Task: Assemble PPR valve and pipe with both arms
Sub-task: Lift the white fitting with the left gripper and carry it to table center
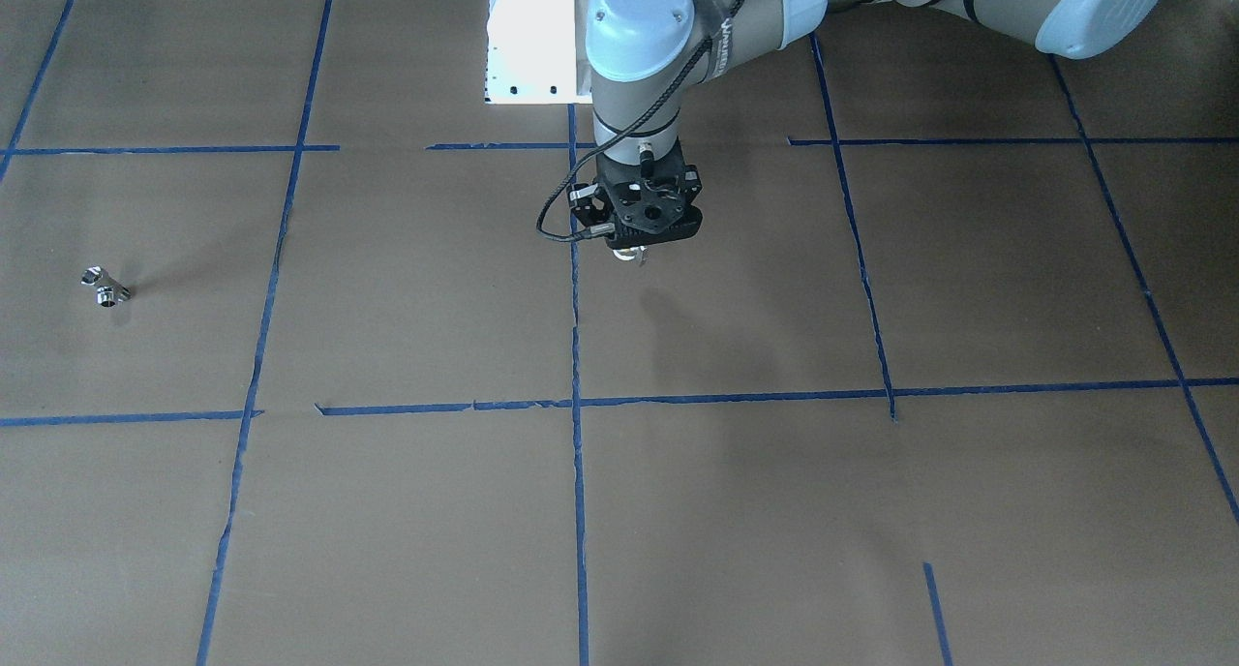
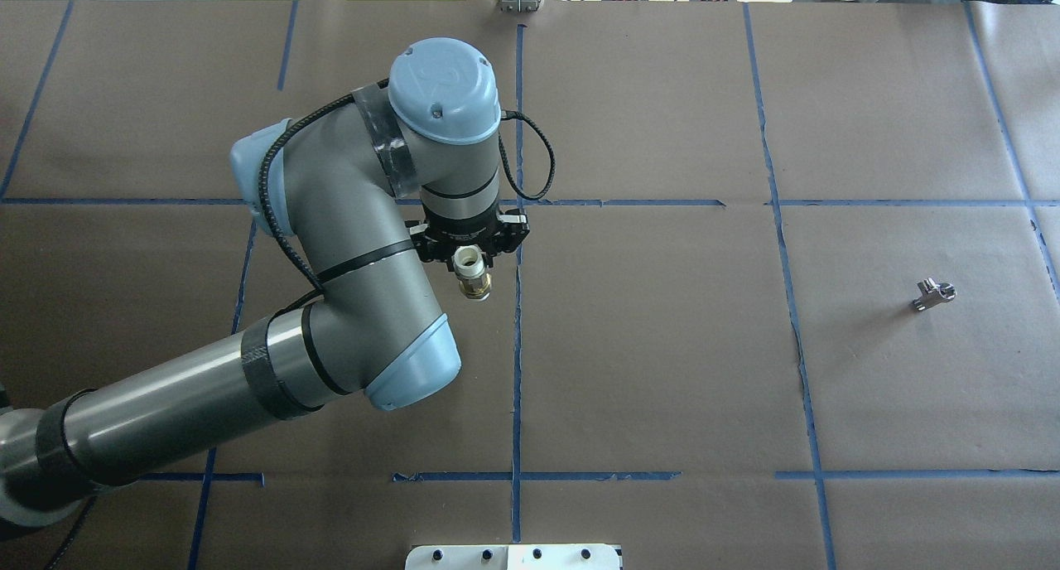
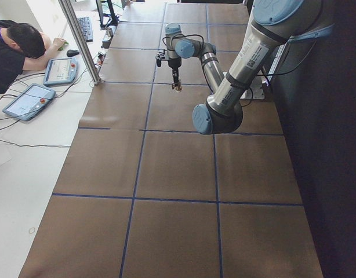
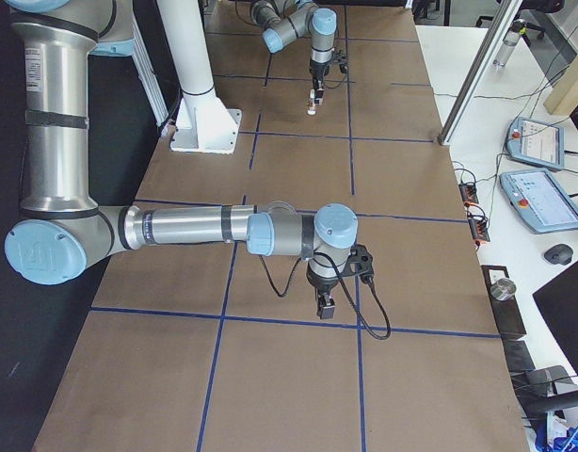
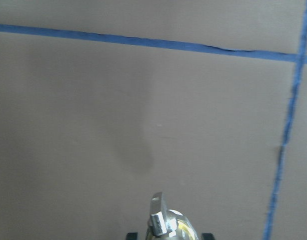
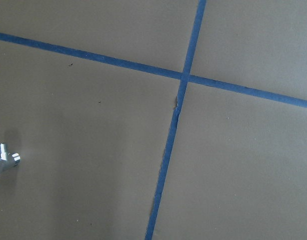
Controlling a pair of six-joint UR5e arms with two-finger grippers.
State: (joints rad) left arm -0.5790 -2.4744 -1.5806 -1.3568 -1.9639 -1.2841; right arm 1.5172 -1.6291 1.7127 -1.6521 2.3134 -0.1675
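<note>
My left gripper [image 2: 469, 258] is shut on the PPR valve [image 2: 474, 280] and holds it upright above the table's middle, near a blue tape cross. The valve's white end and brassy body show in the overhead view. Its tip peeks out under the gripper [image 1: 641, 244] in the front view, and its metal end shows at the bottom of the left wrist view [image 5: 168, 226]. The chrome T-shaped pipe [image 2: 934, 293] lies alone on the paper far to my right. It also shows in the front view [image 1: 106, 287] and at the left edge of the right wrist view [image 6: 3, 159]. My right gripper [image 4: 325, 306] shows only in the exterior right view, so I cannot tell whether it is open or shut.
Brown paper with blue tape grid lines [image 2: 517, 305] covers the table. A white mounting plate [image 1: 532, 37] sits at the robot's base. A metal post [image 4: 477, 75], tablets and cables stand on the operators' side. A person [image 3: 15, 52] leans on the bench there.
</note>
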